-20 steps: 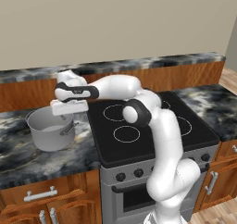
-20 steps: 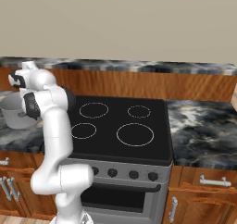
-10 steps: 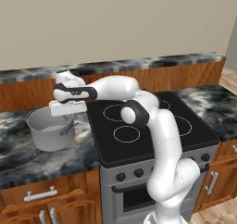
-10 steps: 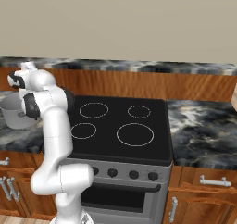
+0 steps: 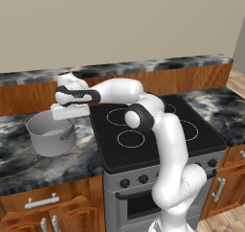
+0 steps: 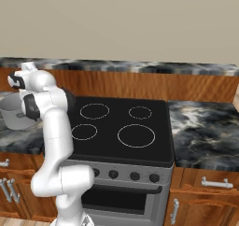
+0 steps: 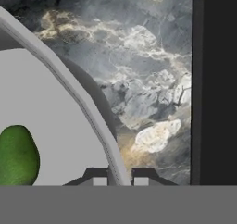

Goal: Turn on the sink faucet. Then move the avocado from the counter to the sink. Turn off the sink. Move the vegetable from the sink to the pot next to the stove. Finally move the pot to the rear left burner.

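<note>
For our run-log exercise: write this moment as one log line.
stage: gripping pot | gripper: shut on pot rim | avocado: inside pot | pot: on counter left of stove

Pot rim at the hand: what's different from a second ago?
The hand has closed on the rim of the pot; its two fingertips now pinch the wall from either side. The arm hardly moved. The pot sits in the same place on the counter left of the stove, with the avocado lying inside it.

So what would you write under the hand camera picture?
Gripper shut on the pot rim, green avocado inside, beside the stove.
</note>
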You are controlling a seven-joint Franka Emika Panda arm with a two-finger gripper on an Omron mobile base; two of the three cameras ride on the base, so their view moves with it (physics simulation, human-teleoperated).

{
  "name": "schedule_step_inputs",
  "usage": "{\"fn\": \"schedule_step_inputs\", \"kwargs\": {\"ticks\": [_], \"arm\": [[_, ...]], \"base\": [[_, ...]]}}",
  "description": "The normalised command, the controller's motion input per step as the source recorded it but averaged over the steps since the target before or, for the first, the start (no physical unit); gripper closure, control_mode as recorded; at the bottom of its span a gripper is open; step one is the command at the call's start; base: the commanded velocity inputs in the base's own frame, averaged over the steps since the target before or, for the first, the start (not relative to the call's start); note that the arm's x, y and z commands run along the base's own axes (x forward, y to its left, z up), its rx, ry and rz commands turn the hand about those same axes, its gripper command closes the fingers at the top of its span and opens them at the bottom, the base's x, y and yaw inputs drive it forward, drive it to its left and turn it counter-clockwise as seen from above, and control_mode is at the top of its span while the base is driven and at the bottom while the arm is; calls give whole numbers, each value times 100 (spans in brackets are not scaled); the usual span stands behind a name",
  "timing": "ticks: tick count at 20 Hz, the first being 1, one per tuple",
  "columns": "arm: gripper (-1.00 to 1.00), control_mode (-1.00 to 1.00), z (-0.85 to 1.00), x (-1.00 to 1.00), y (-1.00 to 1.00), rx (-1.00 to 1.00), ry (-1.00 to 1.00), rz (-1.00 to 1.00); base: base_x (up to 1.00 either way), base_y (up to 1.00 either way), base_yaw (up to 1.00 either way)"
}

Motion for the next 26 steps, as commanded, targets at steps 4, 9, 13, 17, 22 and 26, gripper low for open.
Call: {"fn": "schedule_step_inputs", "kwargs": {"ticks": [4,9,13,17,22,26], "arm": [[100,-100,1,-1,-1,0,-2,0],[100,-100,17,-11,-12,0,-7,0],[100,-100,25,-19,-12,0,-12,0],[100,-100,21,-20,-27,1,-10,0],[100,-100,13,-22,-36,3,-9,0],[100,-100,12,-24,-43,4,-8,0]], "base": [[0,0,0],[0,0,0],[0,0,0],[0,0,0],[0,0,0],[0,0,0]]}}
